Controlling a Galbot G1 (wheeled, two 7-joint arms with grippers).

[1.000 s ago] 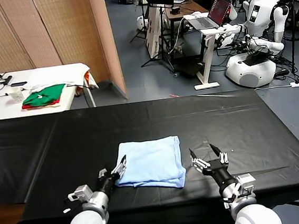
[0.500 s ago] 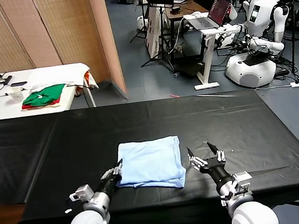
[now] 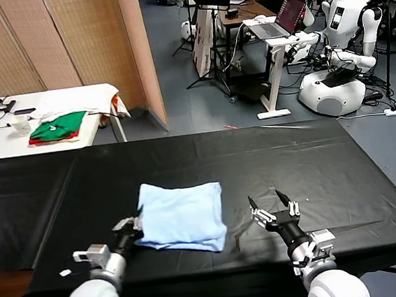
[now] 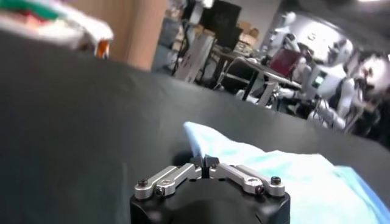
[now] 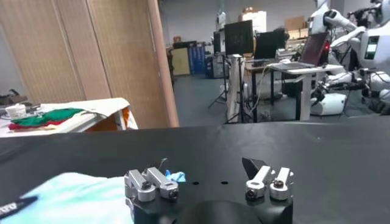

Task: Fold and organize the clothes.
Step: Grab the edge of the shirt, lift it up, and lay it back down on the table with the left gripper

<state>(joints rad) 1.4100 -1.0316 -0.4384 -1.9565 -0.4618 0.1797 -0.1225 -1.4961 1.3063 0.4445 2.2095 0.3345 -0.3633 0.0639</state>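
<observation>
Since the earlier frames, my left claw (image 3: 132, 227) has closed and drawn back toward my left, and the T-shirt (image 3: 180, 215) has shifted with it across the desk (image 3: 311, 158); its right edge now lies well apart from my right claw (image 3: 274, 207), where before it lay just beside it.

Left claw: fingers together, clamped on the T-shirt's near left corner. In the left wrist view the tips (image 4: 204, 163) meet on the pale blue fabric (image 4: 286, 182), and a peak of cloth rises directly ahead of them.

Right claw: fingers spread apart, holding nothing. It hovers well above the black desk surface, to the right of the T-shirt and clear of it. In the right wrist view the two fingers (image 5: 152, 181) stand wide, with the blue fabric (image 5: 73, 195) off to one side of them.

T-shirt: folded into a rough rectangle, flat on the desk, directly ahead of and between my two claws, closer to the left one. The near edge shows stacked layers.

Beyond my left claw, a white table (image 3: 53, 106) carries folded green and red garments (image 3: 58, 127).
</observation>
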